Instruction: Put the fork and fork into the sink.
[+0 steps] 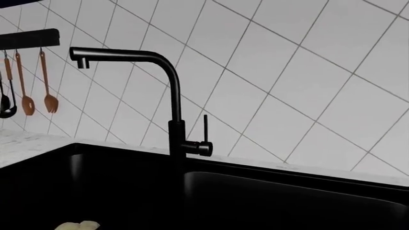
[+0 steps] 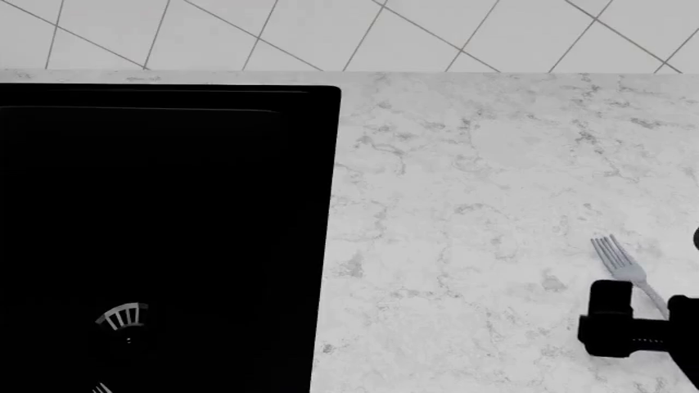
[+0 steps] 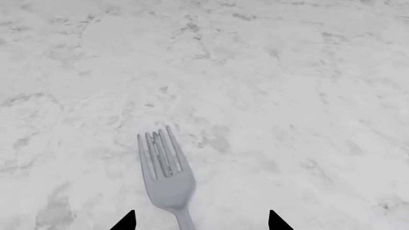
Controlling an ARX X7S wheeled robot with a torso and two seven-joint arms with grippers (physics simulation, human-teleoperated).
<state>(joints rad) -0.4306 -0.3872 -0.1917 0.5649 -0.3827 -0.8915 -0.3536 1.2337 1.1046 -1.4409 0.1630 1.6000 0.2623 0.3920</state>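
Observation:
A pale silver-grey fork (image 2: 620, 260) lies on the marble counter at the right, tines pointing away from me. In the right wrist view the fork (image 3: 164, 172) lies flat, and its handle runs back between my fingertips. My right gripper (image 3: 202, 221) is open and low over the handle, one black tip on each side, touching nothing. From the head view the right gripper (image 2: 652, 315) covers the handle's rear part. The black sink (image 2: 164, 98) fills the left, with its silvery drain grate (image 2: 123, 315). The other fork is out of view. My left gripper's fingers cannot be made out against the black basin.
A black faucet (image 1: 172, 96) stands behind the sink (image 1: 288, 201) against the tiled wall. Orange and black utensils (image 1: 28, 91) hang from a rail at the far left. A pale lump (image 1: 76, 225) lies in the basin. A small silvery bit (image 2: 101, 388) shows at the frame's lower edge.

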